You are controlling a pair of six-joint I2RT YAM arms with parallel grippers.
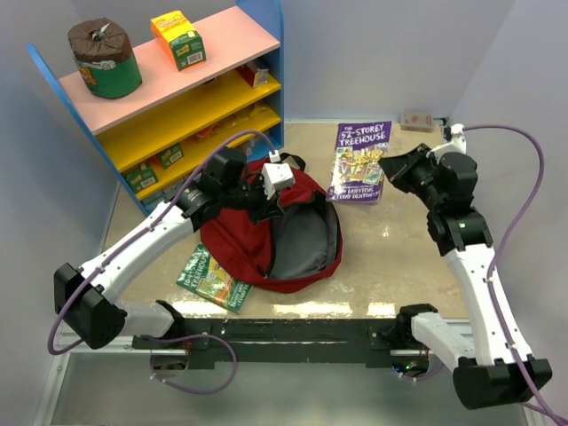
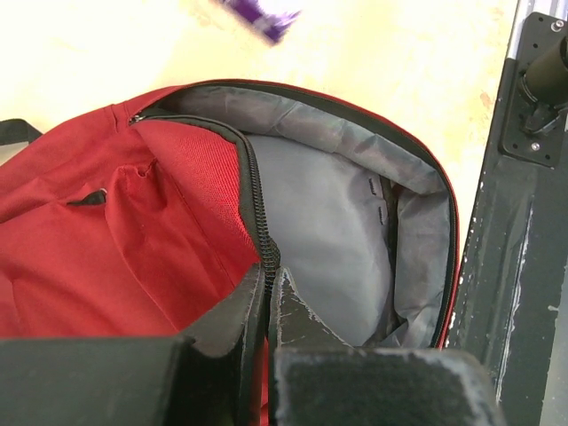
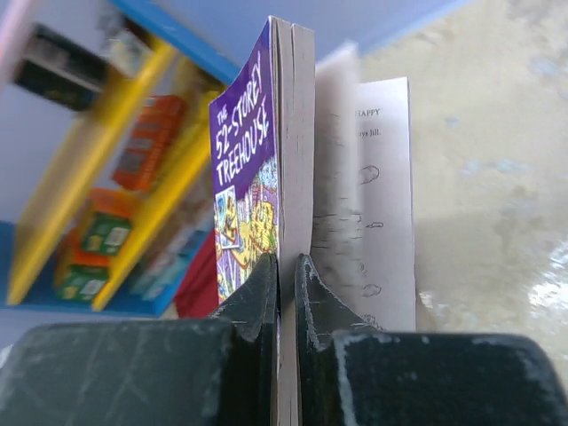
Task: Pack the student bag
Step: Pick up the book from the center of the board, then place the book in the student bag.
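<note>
A pale, mottled table (image 1: 399, 257) fills the floor of a grey-walled corner, with a blue shelf unit (image 1: 191, 102) with pink and yellow boards at the far left.

The student bag (image 1: 235, 248) lies flat, left of centre on the table. Its long axis runs roughly from the far side toward the near edge, and its unzipped mouth gapes to the right, showing the grey lining (image 1: 306, 235). A black strap (image 1: 295, 163) curls at its far end.

The left gripper (image 1: 266, 211) sits over the bag's far-left part. In the left wrist view its fingers (image 2: 297, 315) are clamped together on the zipper edge (image 2: 259, 209) of the opening, the red flap to one side and the lining (image 2: 337, 240) to the other.

A green book (image 1: 213, 277) pokes out from under the bag's near-left edge. The shelf stands near the bag's far-left side. To the right of the mouth the table is bare as far as the right arm.

A purple book (image 1: 359, 161) hangs just beyond the bag's far-right corner. The right gripper (image 1: 393, 175) meets its right edge, well apart from the bag. In the right wrist view the fingers (image 3: 257, 297) are pinched on the cover and front pages of the book (image 3: 248, 169), while loose pages (image 3: 382, 204) fan away. The book is off the table.
</note>
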